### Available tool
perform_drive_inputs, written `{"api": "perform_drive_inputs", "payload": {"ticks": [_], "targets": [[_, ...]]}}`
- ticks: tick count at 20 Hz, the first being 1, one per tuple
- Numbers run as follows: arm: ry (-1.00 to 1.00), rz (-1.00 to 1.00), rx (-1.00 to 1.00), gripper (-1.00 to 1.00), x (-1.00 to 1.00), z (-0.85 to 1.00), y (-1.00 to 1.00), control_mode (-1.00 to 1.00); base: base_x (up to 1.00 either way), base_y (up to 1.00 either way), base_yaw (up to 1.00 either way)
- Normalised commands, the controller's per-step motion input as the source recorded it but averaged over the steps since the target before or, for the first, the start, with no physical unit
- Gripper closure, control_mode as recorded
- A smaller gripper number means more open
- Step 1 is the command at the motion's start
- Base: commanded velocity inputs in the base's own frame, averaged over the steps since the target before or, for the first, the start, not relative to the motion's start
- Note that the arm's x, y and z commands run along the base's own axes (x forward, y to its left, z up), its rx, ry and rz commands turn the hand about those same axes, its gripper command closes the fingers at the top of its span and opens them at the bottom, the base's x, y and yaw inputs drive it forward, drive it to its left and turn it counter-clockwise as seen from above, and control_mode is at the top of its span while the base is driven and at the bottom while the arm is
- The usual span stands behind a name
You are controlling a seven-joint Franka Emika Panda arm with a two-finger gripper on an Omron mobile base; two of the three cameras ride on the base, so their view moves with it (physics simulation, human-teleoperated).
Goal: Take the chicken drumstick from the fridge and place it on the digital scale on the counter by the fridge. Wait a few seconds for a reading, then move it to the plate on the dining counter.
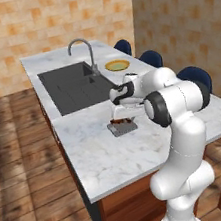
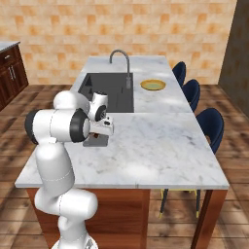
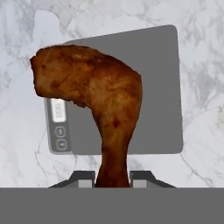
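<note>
Held about level, the drumstick [image 3: 94,94] is running lengthwise away from the fingers, thin end pinched between them, thick end over the scale [image 3: 148,87]. The jaws are clamping narrowly on it. The plate [image 1: 116,65] is sitting well apart, beside the sink [image 1: 73,85].
</note>
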Motion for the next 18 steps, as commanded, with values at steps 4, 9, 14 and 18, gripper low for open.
{"api": "perform_drive_inputs", "payload": {"ticks": [4,9,14,18], "targets": [[0.01,0.0,0.0,-1.0,0.0,0.0,0.0,-1.0,0.0,0.0,0.0],[0.0,0.0,0.0,-1.0,0.0,0.0,0.0,-1.0,0.0,0.0,0.0],[0.0,0.0,0.0,-1.0,-0.31,0.15,-0.01,-1.0,0.0,0.0,0.0],[-0.08,0.0,0.0,-1.0,-0.99,0.48,-0.12,-1.0,0.0,0.0,0.0]]}}
